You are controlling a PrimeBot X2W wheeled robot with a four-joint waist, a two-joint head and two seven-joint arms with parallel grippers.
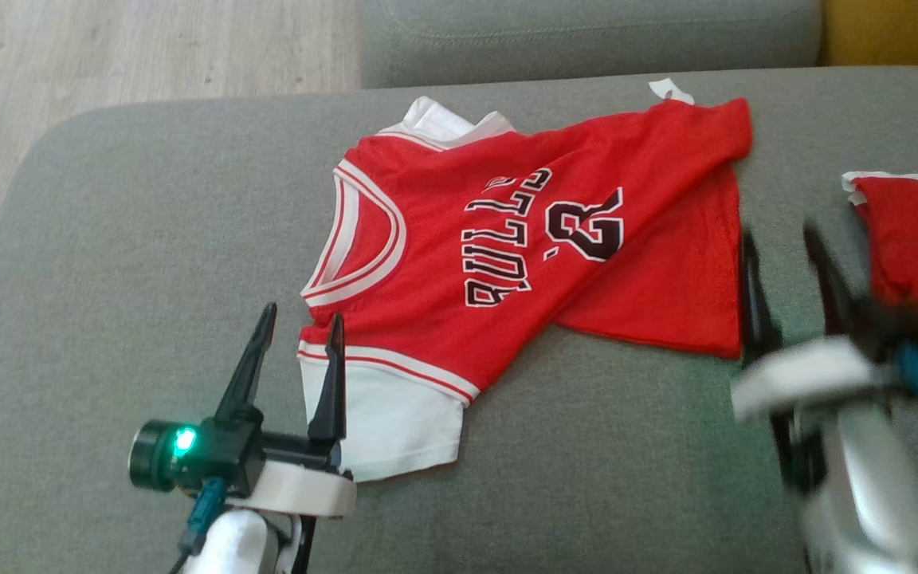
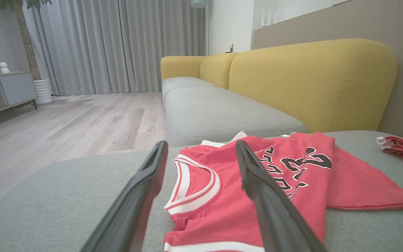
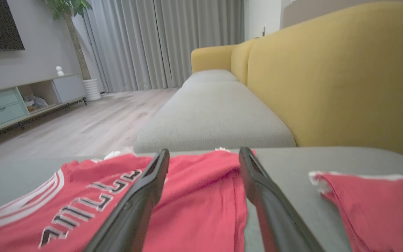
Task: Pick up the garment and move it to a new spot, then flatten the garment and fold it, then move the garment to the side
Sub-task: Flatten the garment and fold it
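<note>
1. Left claw [image 1: 304, 312] hung open with its fingers well apart and nothing between them. Its right finger crossed the edge of the jersey's [image 1: 523, 263] near white sleeve; whether it touched the cloth I could not tell. Its left finger stood over bare cushion [image 1: 132, 263].
2. Right claw [image 1: 778, 233], blurred in the head view, was likewise spread wide and empty. It sat at the jersey's hem, in the gap between the jersey and a second garment [image 1: 917, 239].
3. The jersey lay front-up across the middle of the cushion, collar toward the robot's left and hem toward its right. One layer stuck out past the other at the hem.
4. Left of the collar the cushion was bare out to its rounded edge, with wood floor [image 1: 108, 56] beyond. A bare strip also ran along the near side.
5. The second garment lay at the right, apart from the jersey, with bare cushion between them.
6. On the far side stood another gray seat [image 1: 586, 40] and a yellow backrest [image 2: 310, 80].
7. Across the floor, a cabinet [image 3: 2, 108] had drawers and an open compartment whose contents were too blurred to tell. A white pot [image 3: 91, 89] held a small tree.
</note>
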